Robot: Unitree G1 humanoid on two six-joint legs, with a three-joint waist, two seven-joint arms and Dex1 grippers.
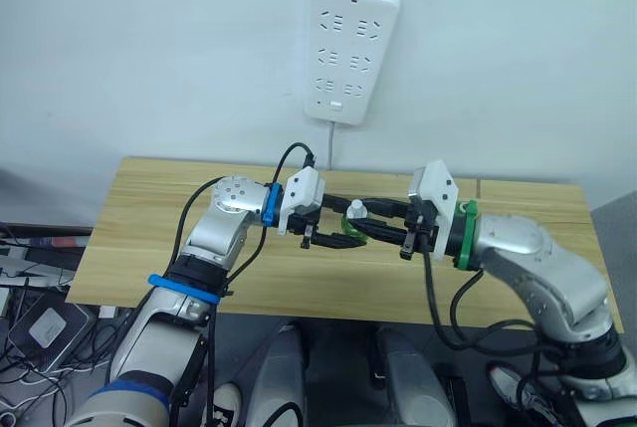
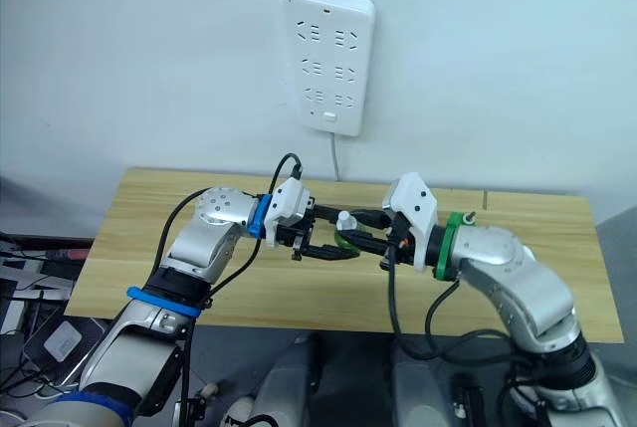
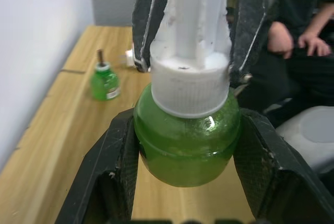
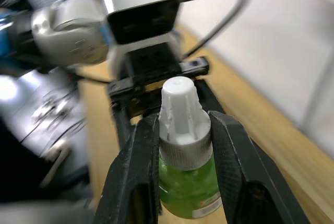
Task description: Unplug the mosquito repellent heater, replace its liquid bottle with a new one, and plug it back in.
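Both hands met over the surface [image 1: 149,248], the left hand [image 3: 185,156] pinching the green bottle [image 3: 185,145] while the right hand [image 4: 182,130] pinched its white cap [image 4: 180,114], which should twist off steadily.

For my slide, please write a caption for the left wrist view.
Left gripper holds the green bottle while right gripper clamps its white cap.

A light wooden table [image 1: 139,238] stands against a white wall [image 1: 149,49] (cables beneath).

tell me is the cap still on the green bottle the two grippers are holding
On. The white cap sits on the green bottle; the left gripper grips the body, the right gripper grips the cap.
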